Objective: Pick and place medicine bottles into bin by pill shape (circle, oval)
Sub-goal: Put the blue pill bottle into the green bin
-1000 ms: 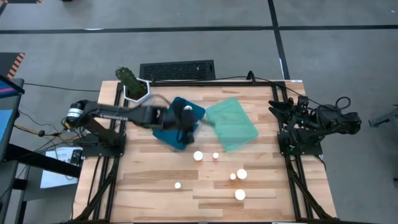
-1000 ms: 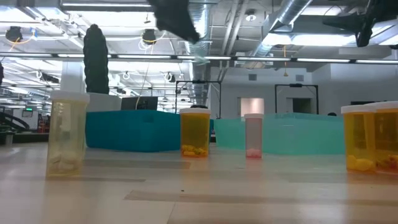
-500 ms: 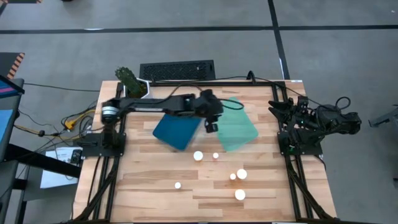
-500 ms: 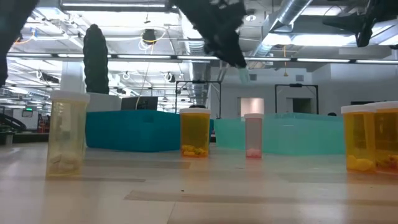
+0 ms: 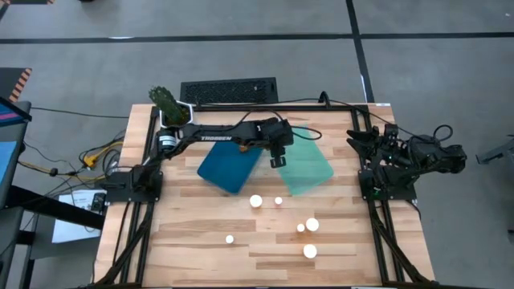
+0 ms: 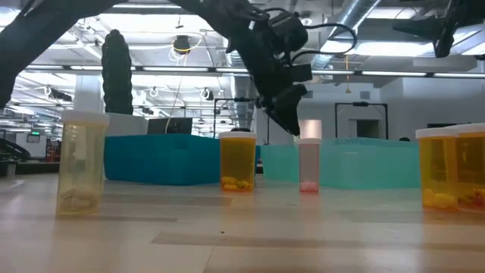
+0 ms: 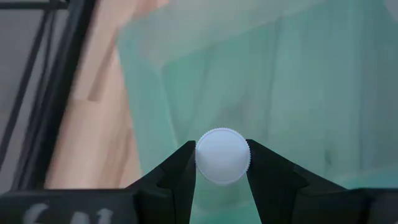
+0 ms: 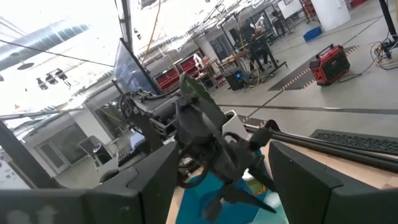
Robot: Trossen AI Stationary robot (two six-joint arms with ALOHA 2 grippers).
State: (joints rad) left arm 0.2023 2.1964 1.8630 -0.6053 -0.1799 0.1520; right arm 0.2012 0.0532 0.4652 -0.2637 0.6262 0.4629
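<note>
The left gripper (image 7: 222,163), clamping a white-capped bottle (image 7: 222,155) above the mint green tray (image 5: 309,170), is risking a toppling drop if releasing high.

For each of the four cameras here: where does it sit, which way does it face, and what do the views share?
High: overhead, straight down; both arms, left tool over green tray.
Low: table height, level; bottles, left tool.
Left wrist: past its fingers clamping a white-capped bottle above the tray.
Right wrist: across at the left arm; open right tool.
Shared: left tool, green tray.

Body of the clamped bottle (image 7: 222,155) hidden beneath its own white cap.
</note>
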